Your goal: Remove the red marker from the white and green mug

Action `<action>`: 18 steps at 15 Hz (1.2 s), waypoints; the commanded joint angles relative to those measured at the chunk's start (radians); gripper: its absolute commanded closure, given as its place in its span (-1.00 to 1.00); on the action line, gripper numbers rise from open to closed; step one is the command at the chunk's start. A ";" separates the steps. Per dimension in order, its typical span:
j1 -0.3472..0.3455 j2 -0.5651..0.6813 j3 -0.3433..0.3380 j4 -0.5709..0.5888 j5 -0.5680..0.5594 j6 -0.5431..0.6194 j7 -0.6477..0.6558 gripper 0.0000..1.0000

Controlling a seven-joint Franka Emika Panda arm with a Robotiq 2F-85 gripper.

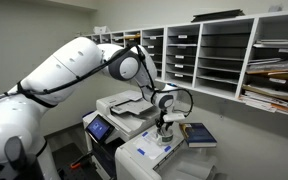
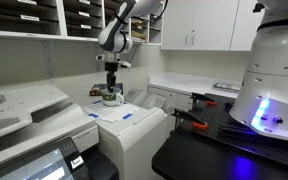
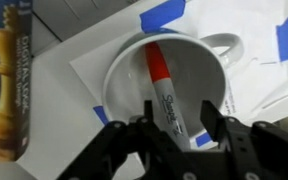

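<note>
Arm, in an exterior view: your white robot arm reaches over the white copier. Its fingers point down just above the small round white and green mug.
Book, in that view: a flat dark blue book lies just beside the mug.
Mug, in an exterior view: the mug stands upright on a white sheet of paper. Your fingers hang right over it, and their opening cannot be told from here.
Marker, wrist view: the slim red marker leans inside the mug, with its lettered barrel running down towards you.
Fingers, wrist view: your fingers stand spread apart, one on each side of the barrel's end. They hold nothing.
Surroundings, wrist view: blue tape strips lie on the paper, and the book beside it shows a chess piece on its cover.
</note>
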State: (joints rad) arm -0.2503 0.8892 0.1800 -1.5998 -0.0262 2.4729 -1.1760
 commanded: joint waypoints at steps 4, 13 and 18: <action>-0.019 0.062 0.031 0.074 0.013 -0.026 -0.033 0.01; -0.065 0.035 0.080 0.047 0.030 -0.020 -0.101 0.88; -0.031 -0.103 0.037 -0.041 0.006 -0.016 -0.044 0.88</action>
State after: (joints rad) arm -0.2971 0.8818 0.2371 -1.5519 -0.0229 2.4704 -1.2325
